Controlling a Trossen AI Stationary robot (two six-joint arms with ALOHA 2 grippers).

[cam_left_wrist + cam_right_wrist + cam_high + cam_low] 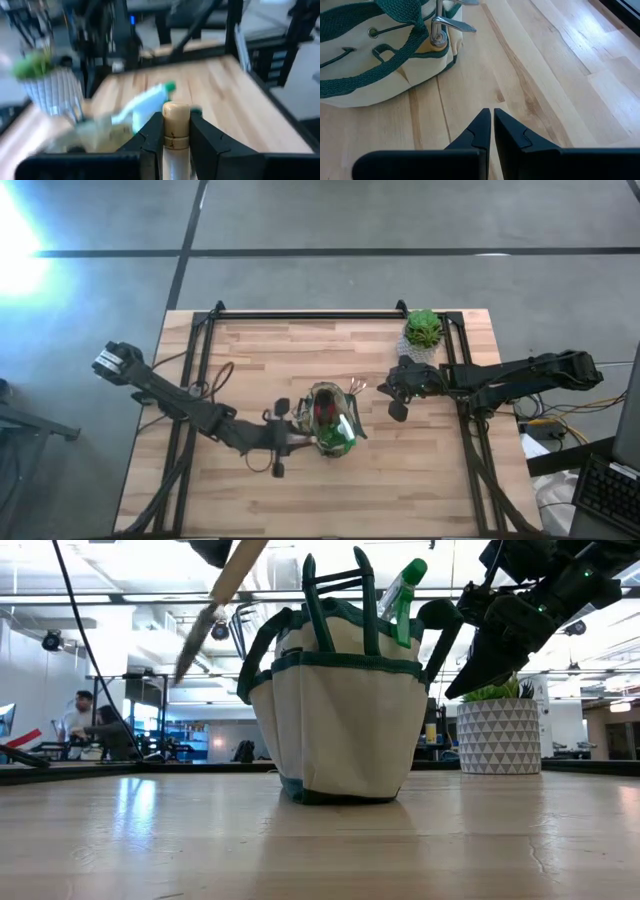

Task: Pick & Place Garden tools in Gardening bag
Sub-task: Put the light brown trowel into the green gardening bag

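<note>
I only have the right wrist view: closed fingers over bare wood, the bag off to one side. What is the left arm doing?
Observer: The left gripper is shut on a wooden-handled tool, seen in its own wrist view.
Operator: Where is it relative to the bag?
Observer: In the high view the left gripper sits right beside the gardening bag, on the bag's left.
Operator: Anything already in the bag?
Observer: The low view shows a green-capped spray bottle sticking out of its mouth.
Operator: And what is behind my arm?
Observer: A green plant in a white pot stands near the table's far edge, just beyond the right gripper.
</note>
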